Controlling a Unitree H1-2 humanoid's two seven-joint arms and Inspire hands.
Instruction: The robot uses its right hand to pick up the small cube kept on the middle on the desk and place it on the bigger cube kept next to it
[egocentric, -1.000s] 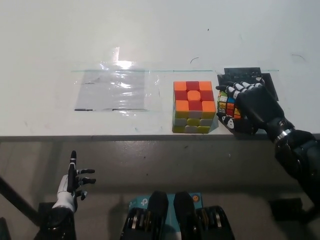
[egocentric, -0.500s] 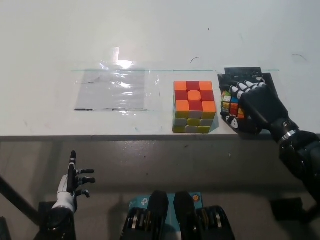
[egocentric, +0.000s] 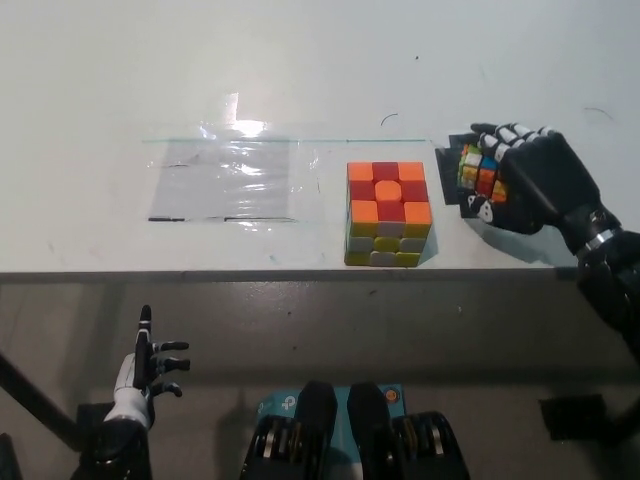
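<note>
Two cubes: big cube on your desk (egocentric: 300, 60) near the front edge, small cube (egocentric: 479, 176) just right of it, wrapped in the right hand (egocentric: 525, 180). Left hand (egocentric: 150, 368) hangs below the desk, fingers spread, empty. No legible writing.

The big cube (egocentric: 388, 213) sits on the counter (egocentric: 300, 70) near its front edge, a little right of the middle. To its left, flat on the counter, lies a plastic sheet (egocentric: 228, 180), apart from the cube. To the cube's right, the right hand (egocentric: 530, 180) is closed around the small cube (egocentric: 478, 176), just beside the big one but not touching it. A dark pad (egocentric: 452, 170) lies on the counter under that hand. The left hand (egocentric: 148, 365) hangs below the counter's front edge, far left, fingers apart.
</note>
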